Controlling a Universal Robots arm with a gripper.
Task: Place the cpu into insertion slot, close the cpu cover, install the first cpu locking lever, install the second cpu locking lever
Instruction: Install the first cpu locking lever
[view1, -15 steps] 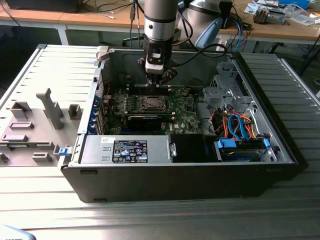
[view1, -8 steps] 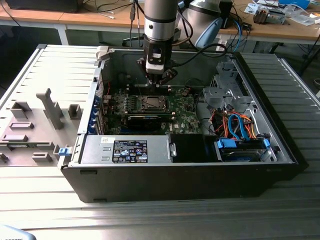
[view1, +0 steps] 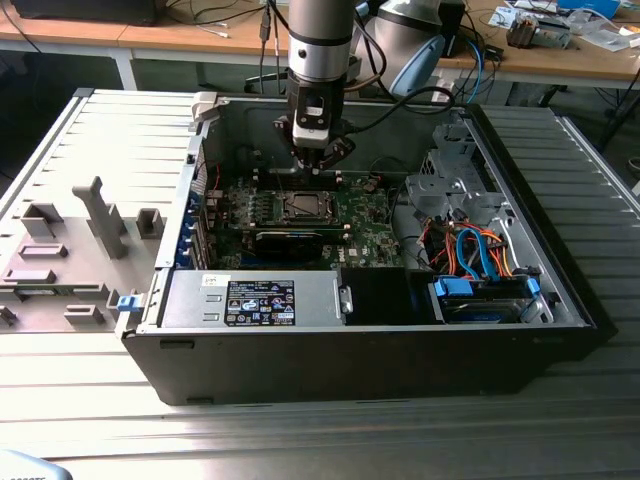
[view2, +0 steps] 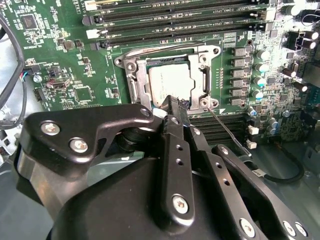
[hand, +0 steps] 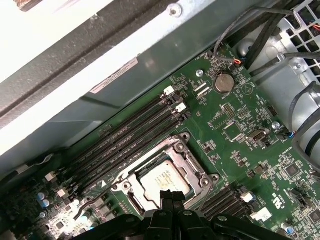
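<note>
Claw (view2: 173, 103), closed and empty, hovers at the edge of the cover (view2: 142, 82); cpu (view2: 170, 82) inside looks light, stiff, fragile: grip its sides.

**Dull metal, glossy board**

The cpu (view2: 170, 82) showed a dull silver-grey metal top, smooth and unpolished. The cpu cover (view2: 141, 82) framing it was brighter bare metal with a satin sheen. The green board (view2: 65, 55) looked lacquered and slightly glossy. The gripper (view2: 172, 104) was smooth matt black, set with shiny metal screws. The case wall (hand: 150, 55) was flat grey sheet metal, and the table (view1: 560, 440) was pale ribbed metal.
</note>
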